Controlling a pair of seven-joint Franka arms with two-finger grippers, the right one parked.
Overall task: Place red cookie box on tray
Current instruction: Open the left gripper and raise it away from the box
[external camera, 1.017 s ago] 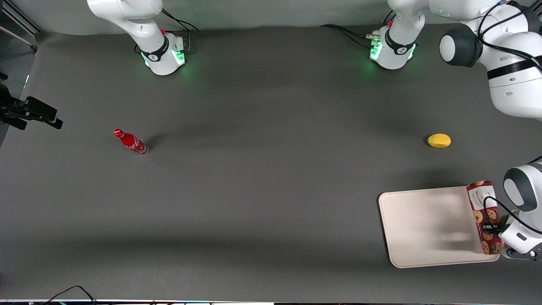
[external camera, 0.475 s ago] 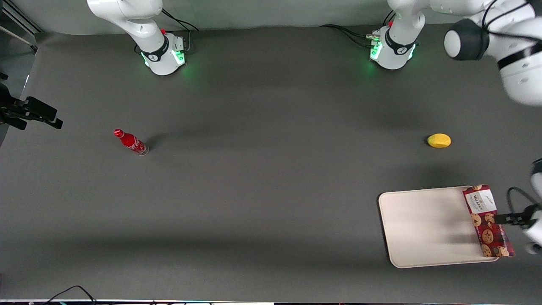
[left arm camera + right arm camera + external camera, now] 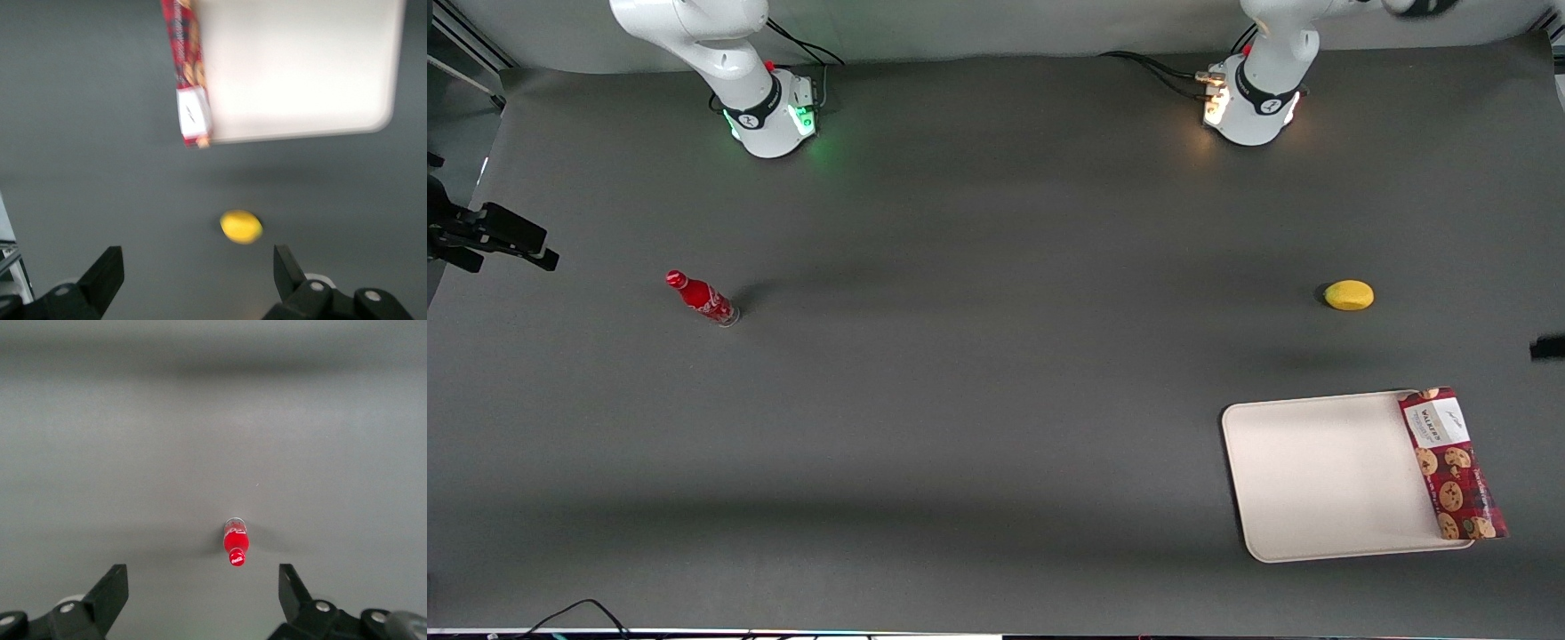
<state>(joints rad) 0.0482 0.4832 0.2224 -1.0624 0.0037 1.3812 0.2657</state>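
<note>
High above lemon [image 3: 241, 227], gripper [image 3: 198, 268] spread wide, empty; red cookie box [image 3: 1451, 462] on tray [image 3: 1325, 476] edge.

The left arm's tool [image 3: 197, 270] hangs high above the surface, fingers [image 3: 107, 273] spread wide apart (nothing between them), pointing down; its base stands upright.
</note>
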